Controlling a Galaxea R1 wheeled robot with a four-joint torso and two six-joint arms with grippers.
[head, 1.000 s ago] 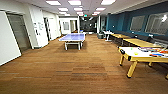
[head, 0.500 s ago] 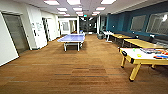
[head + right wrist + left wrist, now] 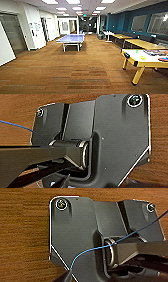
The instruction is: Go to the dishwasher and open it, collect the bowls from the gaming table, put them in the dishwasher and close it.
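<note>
- Here, the gaming table (image 3: 140, 60), with a white top, yellow-tan sides and yellow legs, is seen at the right edge of the head view, standing on the brown wood-patterned floor (image 3: 75, 72).
- A small bright green bowl (image 3: 136, 51) and a paler yellow-green bowl (image 3: 143, 57) are seen on its top, apart from each other, with flat colourful boxes (image 3: 155, 52) lying further right.
- A blue table-tennis table (image 3: 71, 38) is placed at centre frame, further down the room.
- Plain wooden tables (image 3: 143, 44) are lined along the dark teal wall (image 3: 120, 22) in the upper right.
- No writing can be read; a green ceiling sign (image 3: 85, 15) is too blurred.
- From the wrist views, whether either gripper is open or closed cannot be told.
</note>
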